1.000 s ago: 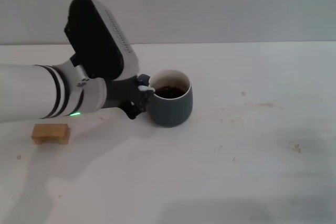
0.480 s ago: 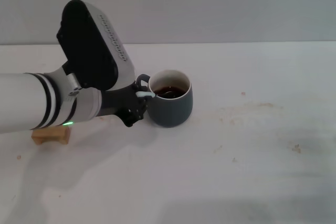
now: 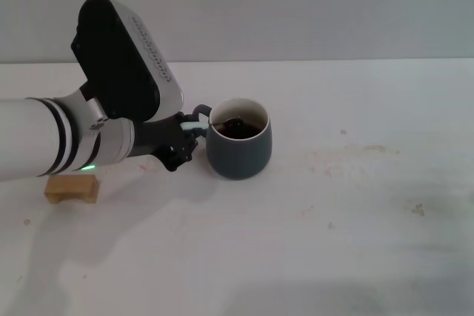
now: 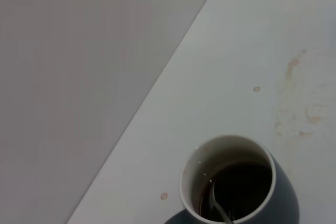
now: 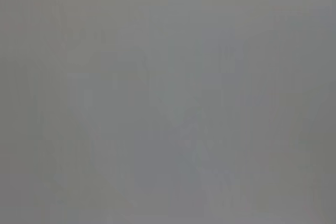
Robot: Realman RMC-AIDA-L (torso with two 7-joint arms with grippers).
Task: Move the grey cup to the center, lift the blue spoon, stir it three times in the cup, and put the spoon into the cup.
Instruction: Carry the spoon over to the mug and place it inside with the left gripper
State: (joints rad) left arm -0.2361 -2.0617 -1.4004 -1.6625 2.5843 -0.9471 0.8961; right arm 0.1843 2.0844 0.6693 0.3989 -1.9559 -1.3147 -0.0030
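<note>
The grey cup (image 3: 238, 149) stands on the white table near the middle, with dark liquid inside. The blue spoon (image 3: 229, 121) is in the cup, its bowl in the liquid and its pale handle leaning over the rim on the cup's left side. My left gripper (image 3: 189, 135) is just left of the cup at the handle end, fingers nearly closed, and is holding the spoon. The left wrist view shows the cup (image 4: 286, 192) from above with the spoon (image 4: 216, 207) in the liquid. The right arm is out of view.
A tan wooden block (image 3: 71, 189) lies on the table to the left, partly under my left forearm. The table's back edge meets a grey wall. The right wrist view shows only plain grey.
The spoon is still held in my left gripper. My left arm has moved slightly to the left, still beside the cup.
</note>
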